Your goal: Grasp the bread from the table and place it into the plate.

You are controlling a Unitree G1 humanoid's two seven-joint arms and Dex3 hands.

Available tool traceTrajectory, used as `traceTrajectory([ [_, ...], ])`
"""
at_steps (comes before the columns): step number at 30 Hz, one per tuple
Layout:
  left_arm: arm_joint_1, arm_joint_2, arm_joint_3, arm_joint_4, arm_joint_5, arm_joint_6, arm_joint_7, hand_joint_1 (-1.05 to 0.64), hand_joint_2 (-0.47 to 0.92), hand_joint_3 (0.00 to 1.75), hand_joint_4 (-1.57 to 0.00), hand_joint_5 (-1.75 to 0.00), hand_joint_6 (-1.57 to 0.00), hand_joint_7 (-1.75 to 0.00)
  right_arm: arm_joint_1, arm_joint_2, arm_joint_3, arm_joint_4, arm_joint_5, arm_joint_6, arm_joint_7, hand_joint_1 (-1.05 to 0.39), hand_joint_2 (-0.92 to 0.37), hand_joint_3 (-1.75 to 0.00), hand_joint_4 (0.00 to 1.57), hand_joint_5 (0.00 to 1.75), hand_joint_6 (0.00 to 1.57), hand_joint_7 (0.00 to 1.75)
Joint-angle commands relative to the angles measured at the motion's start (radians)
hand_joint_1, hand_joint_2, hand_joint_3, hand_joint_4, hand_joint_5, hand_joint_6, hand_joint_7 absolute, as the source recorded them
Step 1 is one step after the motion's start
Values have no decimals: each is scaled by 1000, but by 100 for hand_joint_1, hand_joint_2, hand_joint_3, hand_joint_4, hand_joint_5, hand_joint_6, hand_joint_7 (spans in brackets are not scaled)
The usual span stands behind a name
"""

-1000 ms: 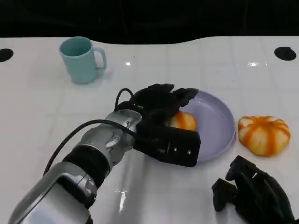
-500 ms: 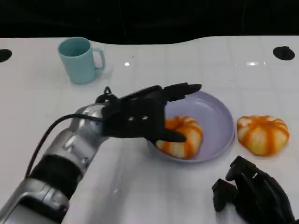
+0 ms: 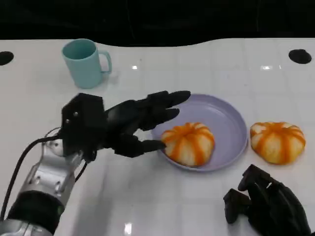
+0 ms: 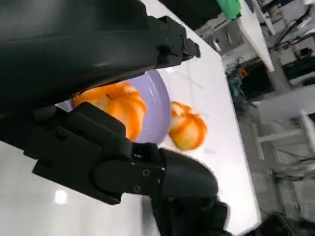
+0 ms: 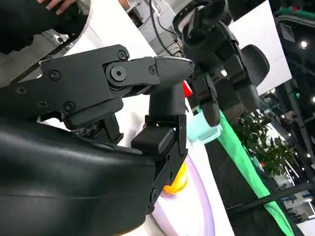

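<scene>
Black fingers (image 3: 165, 100) of the left hand (image 3: 123, 125) spread wide, grasping nothing, longest tips over the left rim of the lavender plate (image 3: 231, 120). Thumb tip just beside the bread (image 3: 188, 142); whether touching or barely apart, impossible to tell. Bread already inside the plate, on its near-left part, upright and settled.

Judged step: clearing the hand from a finished placement. Best done by raising the hand first and only then drawing it towards the near left corner of the table (image 3: 147, 196). Keep the fingers apart throughout, so no tip hooks the soft crust. Mind the thumb above all, since a sideways sweep could nudge the loaf or press on the rim and tilt the plate.

Right hand (image 3: 266, 204) low at the near right corner, fingers curled in with nothing in them. Second loaf (image 3: 277, 141) on the bare surface just beside the plate's right rim, apparently apart from it. Teal mug (image 3: 86, 63) upright towards the far left, well apart from the plate.

White glossy surface with faint tile-like lines and light glints. Dark round hole (image 3: 300, 56) near the far right corner, another at the far left. Beyond the far edge, darkness; in the right wrist view, green foliage (image 5: 266, 147).
</scene>
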Motion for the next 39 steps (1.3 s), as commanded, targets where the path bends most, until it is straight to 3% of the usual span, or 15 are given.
traceTrajectory([
  [1,64,37,32,-53,-45,30,-64,-76,68,1,0,0,-4,-1,17,-15,-2,-24,7,17,-9,-56,-92,-24,78,167,69,141],
  [8,158,59,49,-177,-37,19,-49,-38,72,2,-2,-1,-5,-2,32,-13,0,-54,8,39,-24,-56,-92,-23,78,168,69,141],
  [10,186,54,56,-210,-41,0,-38,-39,76,5,-5,-3,-7,-2,36,-13,0,-64,11,52,-28,-56,-92,-22,78,169,69,141],
  [11,199,50,58,-222,-43,-8,-35,-47,74,18,-7,-5,-9,-2,37,-13,0,-68,11,54,-28,-56,-92,-22,78,169,69,141],
  [13,220,41,63,-236,-50,-34,-31,-61,47,82,-9,-11,-13,-1,39,-13,0,-71,10,53,-26,-55,-92,-23,77,169,69,141],
  [14,230,38,65,-240,-54,-45,-32,-64,43,93,-10,-12,-14,-2,39,-13,0,-70,10,50,-22,-55,-92,-23,77,169,68,141],
  [22,267,49,63,-275,-52,-52,-38,-62,28,121,-13,-21,-19,-1,41,-13,1,-69,5,39,-18,-55,-92,-25,76,170,67,142],
  [23,269,52,62,-282,-52,-41,-39,-66,54,69,-9,-20,-15,-2,42,-13,1,-71,4,38,-20,-55,-92,-25,77,170,68,142],
  [24,271,54,61,-287,-53,-32,-40,-70,70,38,-5,-21,-14,-2,42,-13,2,-72,4,37,-20,-56,-92,-25,77,170,68,142],
  [26,277,57,61,-303,-61,-1,-43,-85,87,12,-1,-16,-10,-1,42,-14,3,-72,2,34,-18,-56,-92,-25,77,171,68,143],
  [28,282,60,61,-321,-71,30,-48,-100,91,8,0,-5,-5,-1,43,-15,4,-74,2,34,-17,-56,-92,-26,77,171,68,143],
  [32,306,68,59,-364,-88,70,-57,-104,92,9,0,0,-2,0,46,-13,4,-82,7,43,-21,-56,-92,-26,77,171,68,144],
  [36,354,52,73,-385,-135,89,-58,-83,91,4,-17,-10,-12,-5,47,-14,4,-87,6,49,-24,-56,-92,-25,78,171,68,144],
  [37,367,48,75,-387,-136,84,-46,-79,92,4,-23,-18,-18,-5,46,-15,4,-87,8,51,-23,-56,-92,-25,78,171,68,144],
  [39,396,36,81,-389,-131,69,-16,-73,92,10,-29,-73,-46,-13,47,-15,4,-93,9,60,-27,-56,-92,-24,78,171,68,144],
])
